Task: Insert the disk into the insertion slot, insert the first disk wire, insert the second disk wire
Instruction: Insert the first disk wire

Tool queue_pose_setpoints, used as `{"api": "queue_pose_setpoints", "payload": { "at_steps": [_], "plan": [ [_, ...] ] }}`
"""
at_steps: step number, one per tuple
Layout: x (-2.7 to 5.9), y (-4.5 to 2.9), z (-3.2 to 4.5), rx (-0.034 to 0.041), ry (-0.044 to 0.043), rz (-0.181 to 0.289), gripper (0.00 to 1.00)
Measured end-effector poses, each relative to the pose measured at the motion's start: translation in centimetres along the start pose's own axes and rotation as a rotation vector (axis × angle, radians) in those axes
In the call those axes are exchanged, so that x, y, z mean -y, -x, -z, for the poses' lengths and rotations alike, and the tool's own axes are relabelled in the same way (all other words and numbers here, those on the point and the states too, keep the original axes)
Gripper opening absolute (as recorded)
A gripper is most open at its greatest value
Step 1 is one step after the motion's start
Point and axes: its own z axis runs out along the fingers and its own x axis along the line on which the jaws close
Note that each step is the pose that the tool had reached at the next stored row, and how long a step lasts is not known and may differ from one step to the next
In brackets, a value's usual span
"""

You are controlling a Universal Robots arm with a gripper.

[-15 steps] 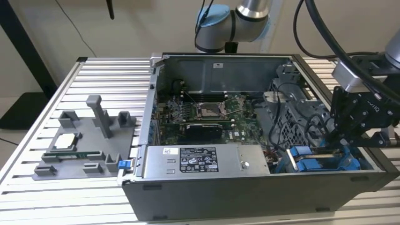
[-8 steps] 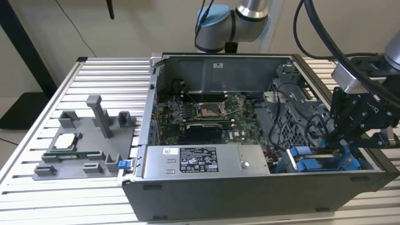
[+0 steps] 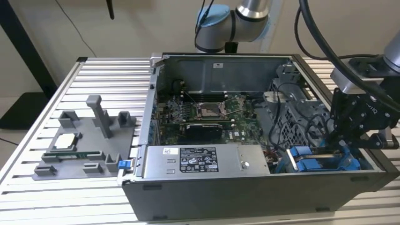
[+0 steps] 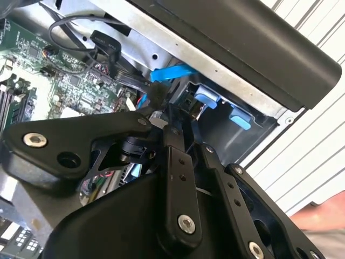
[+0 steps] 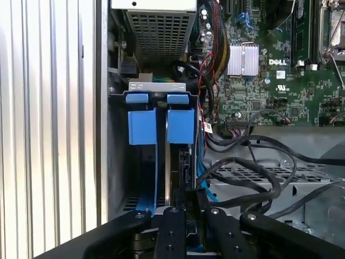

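First wrist view shows the gripper (image 5: 186,198) pinched narrow on a disk wire's plug beside the edge-on disk (image 5: 180,164) inside the insertion slot (image 5: 117,137); exterior view shows the arm (image 3: 390,51) reaching down at the case's (image 3: 250,199) 4 o'clock

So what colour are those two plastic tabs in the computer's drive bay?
Bright blue. The tabs show best in the first wrist view.

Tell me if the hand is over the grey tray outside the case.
No, the hand hangs inside the case by the insertion slot, away from the tray.
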Motion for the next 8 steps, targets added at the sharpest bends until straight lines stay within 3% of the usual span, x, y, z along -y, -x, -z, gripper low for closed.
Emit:
{"api": "queue_pose_setpoints", "payload": {
  "at_steps": [8],
  "plan": [
    [0.07,-0.07,-0.61,-0.0008,-0.0013,-0.019,0.00]
  ]
}}
